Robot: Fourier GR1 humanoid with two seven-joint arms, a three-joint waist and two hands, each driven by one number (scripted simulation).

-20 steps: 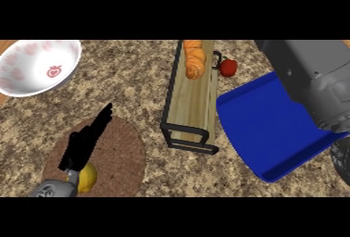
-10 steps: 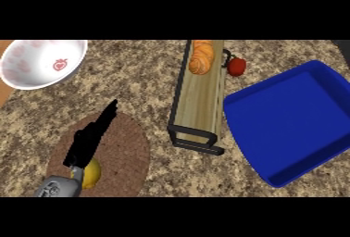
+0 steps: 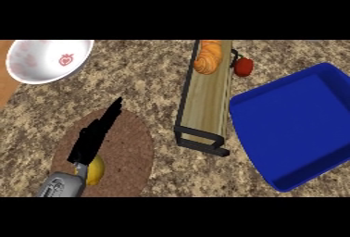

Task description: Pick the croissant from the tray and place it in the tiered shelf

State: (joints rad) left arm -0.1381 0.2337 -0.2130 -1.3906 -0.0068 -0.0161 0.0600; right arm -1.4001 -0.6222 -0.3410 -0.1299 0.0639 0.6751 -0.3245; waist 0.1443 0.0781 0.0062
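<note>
The croissant [image 3: 208, 57] lies on the far end of the tiered shelf [image 3: 205, 109], touching its top board, with a red fruit [image 3: 243, 66] just beside the shelf's right rail. The blue tray [image 3: 254, 139] sits right of the shelf, its near corner close to the shelf's front frame, leaving only a thin strip of surface [image 3: 150, 83] between them. Left of the shelf lies wider bare room, then a round mat [image 3: 130, 152] where the left hand [image 3: 96, 134] rests released, fingers straight, holding nothing, a yellow fruit [image 3: 95, 170] at its wrist. A white bowl [image 3: 48, 60] sits far left of the shelf
</note>
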